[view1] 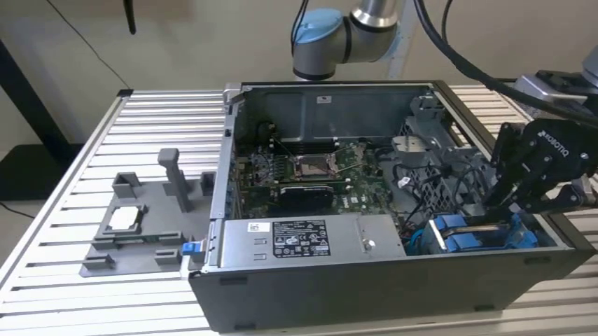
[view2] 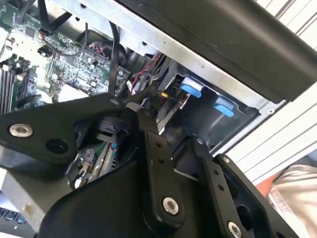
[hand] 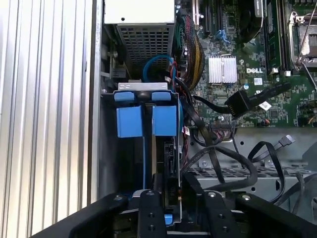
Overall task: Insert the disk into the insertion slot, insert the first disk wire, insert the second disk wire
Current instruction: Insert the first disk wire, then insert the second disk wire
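Your gripper (hand: 173, 191) pinches narrow on the disk (hand: 168, 158), which stands on edge, partly down in the insertion slot (hand: 141, 86) beside blue tabs (hand: 130, 121). It is likely hard, heavy and breakable, so hold its side edges.

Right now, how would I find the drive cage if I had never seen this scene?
Look in the open computer case. Follow its near wall past the labelled power-supply box to the exterior view's right corner. The drive cage there, under the gripper, carries bright blue tabs, unlike its grey neighbours.
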Controlling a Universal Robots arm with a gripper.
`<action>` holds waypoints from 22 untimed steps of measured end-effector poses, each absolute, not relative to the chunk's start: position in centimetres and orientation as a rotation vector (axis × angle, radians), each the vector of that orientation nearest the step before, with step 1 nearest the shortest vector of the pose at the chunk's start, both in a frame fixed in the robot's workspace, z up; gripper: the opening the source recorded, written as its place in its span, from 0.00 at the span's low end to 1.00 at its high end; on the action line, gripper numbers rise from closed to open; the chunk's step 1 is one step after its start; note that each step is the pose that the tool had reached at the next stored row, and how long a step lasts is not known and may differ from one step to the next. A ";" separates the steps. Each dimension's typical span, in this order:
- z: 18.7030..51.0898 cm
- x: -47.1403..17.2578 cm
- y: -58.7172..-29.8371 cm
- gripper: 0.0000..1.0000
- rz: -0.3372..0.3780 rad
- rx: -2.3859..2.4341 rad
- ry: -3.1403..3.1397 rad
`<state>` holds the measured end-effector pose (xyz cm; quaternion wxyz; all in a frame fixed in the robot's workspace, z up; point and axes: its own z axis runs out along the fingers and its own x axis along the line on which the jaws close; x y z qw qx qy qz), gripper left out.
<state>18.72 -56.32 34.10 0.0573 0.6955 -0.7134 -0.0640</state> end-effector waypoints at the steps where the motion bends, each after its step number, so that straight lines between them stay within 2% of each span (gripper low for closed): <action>1: 34.4 18.7 -56.3 0.33 -0.194 2.109 -2.163; 8: 36.1 18.7 -56.3 0.33 -0.188 2.112 -2.166; 15: 36.5 18.1 -56.3 0.33 -0.111 2.152 -2.206; 22: 38.1 17.8 -56.3 0.33 -0.087 2.164 -2.218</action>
